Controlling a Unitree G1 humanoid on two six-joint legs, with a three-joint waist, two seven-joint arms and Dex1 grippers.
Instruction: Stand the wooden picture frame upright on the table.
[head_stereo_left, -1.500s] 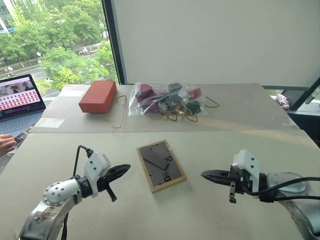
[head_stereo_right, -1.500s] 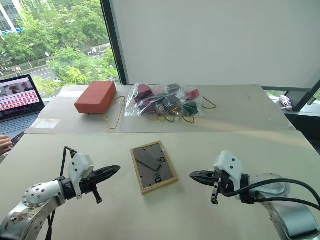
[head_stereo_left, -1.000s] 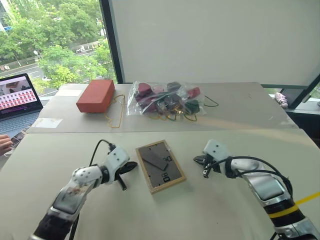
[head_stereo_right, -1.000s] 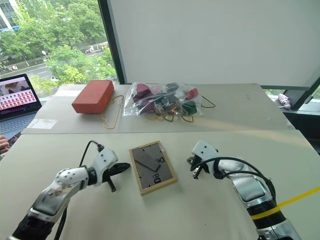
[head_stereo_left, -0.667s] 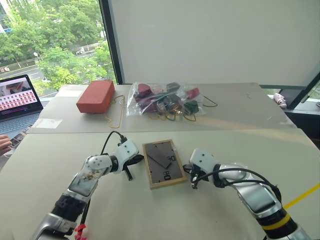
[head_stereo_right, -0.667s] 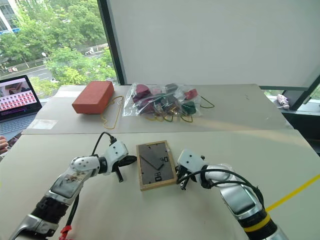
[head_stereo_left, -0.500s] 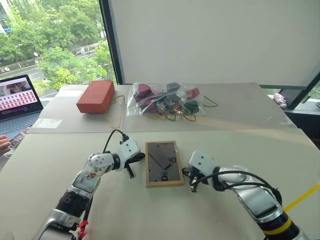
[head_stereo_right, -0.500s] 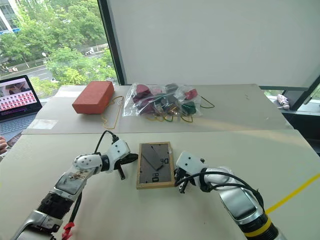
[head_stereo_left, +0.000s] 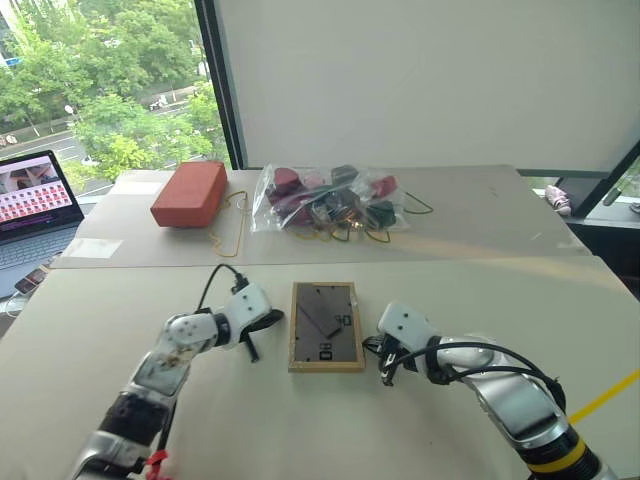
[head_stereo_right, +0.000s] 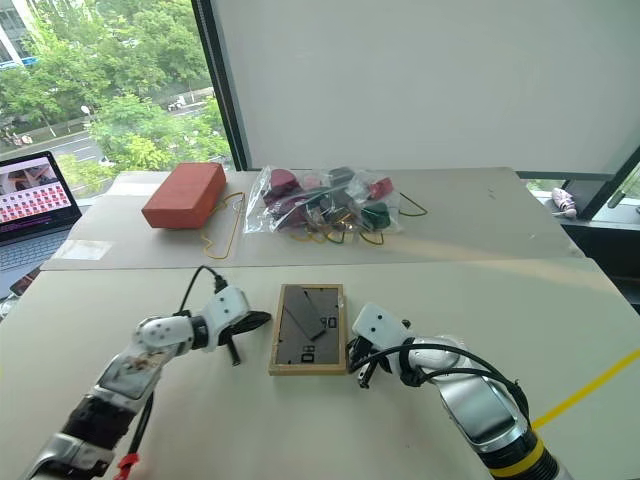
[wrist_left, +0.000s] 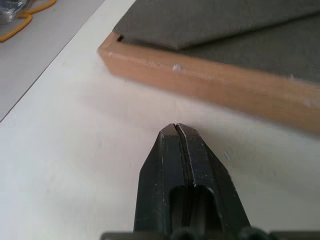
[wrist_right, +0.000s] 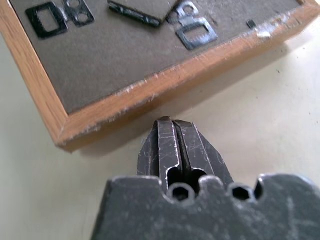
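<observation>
Still at start: wooden picture frame (head_stereo_left: 327, 326) lies face-down on table (head_stereo_left: 300, 420). We see left jaws (head_stereo_left: 274, 318) & right jaws (head_stereo_left: 372, 345) pressed together beside it, nothing gripped yet.

The small rectangular light-wood picture frame (head_stereo_left: 326, 326) has a smooth, faintly scuffed wooden rim and a matt, fibrous dark grey board backing with black metal fittings. The pale beige surface (head_stereo_left: 300, 420) looks matt and smooth. The black jaws of the left gripper (wrist_left: 177, 129) and right gripper (wrist_right: 169, 121) are hard, scratched and slightly glossy. The clear bag (head_stereo_left: 330, 197) is shiny, crinkled plastic. The reddish-brown brick-like block (head_stereo_left: 188, 192) looks rough and matt.
</observation>
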